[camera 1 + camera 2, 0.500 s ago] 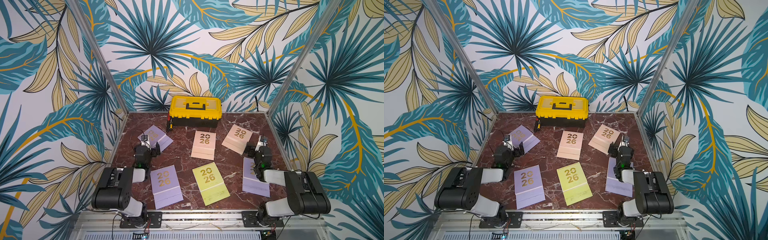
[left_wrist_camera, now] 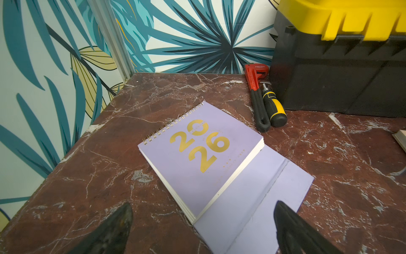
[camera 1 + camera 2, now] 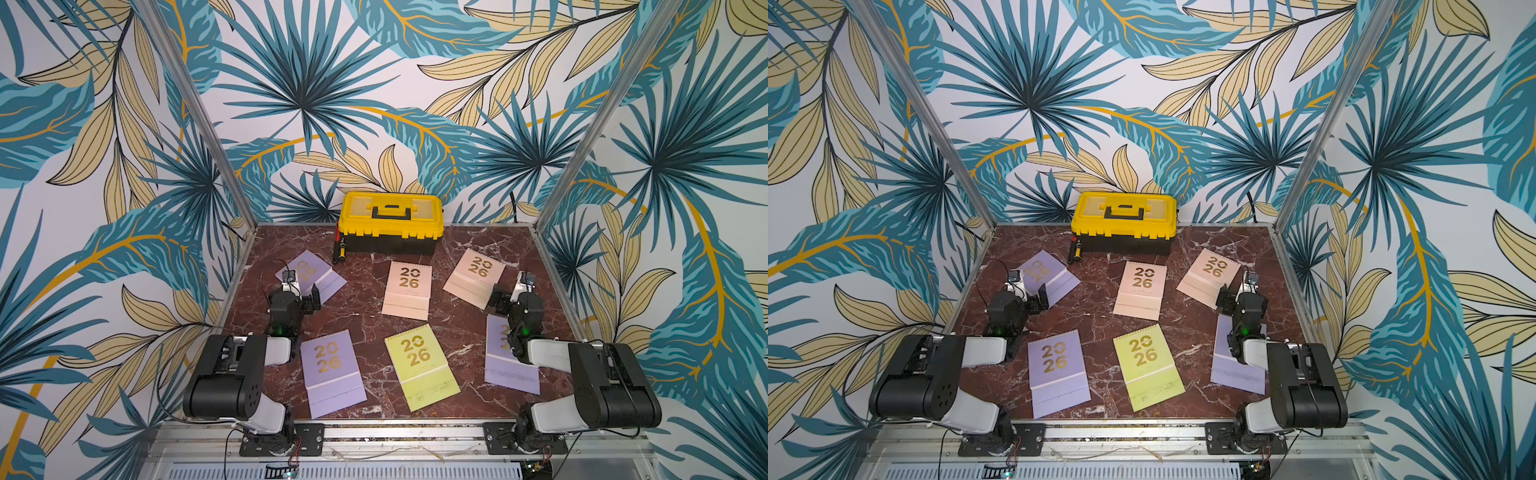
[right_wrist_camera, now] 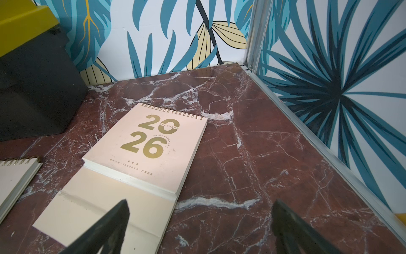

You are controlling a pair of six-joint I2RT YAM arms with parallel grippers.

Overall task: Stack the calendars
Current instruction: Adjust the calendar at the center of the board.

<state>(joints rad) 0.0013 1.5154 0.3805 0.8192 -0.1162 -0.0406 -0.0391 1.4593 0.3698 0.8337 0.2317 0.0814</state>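
Observation:
Several flat spiral-bound "2026" calendars lie apart on the marble table (image 3: pixel 457 332). A lilac one (image 3: pixel 318 274) is at the back left and a second (image 3: pixel 332 372) at the front left. A third lilac one (image 3: pixel 505 370) lies partly under my right arm. Two peach ones (image 3: pixel 408 291) (image 3: pixel 473 276) lie toward the back, and a lime green one (image 3: pixel 422 365) at the front centre. My left gripper (image 2: pixel 203 209) hangs open over the back-left lilac calendar's (image 2: pixel 197 154) flap. My right gripper (image 4: pixel 201 204) is open beside the right peach calendar (image 4: pixel 149 145), holding nothing.
A yellow-and-black toolbox (image 3: pixel 390 222) stands against the back wall. A red pipe wrench (image 2: pixel 256 88) and a yellow-handled screwdriver (image 2: pixel 273 107) lie at its left end. Aluminium posts (image 3: pixel 199 116) and patterned walls close in the table's sides.

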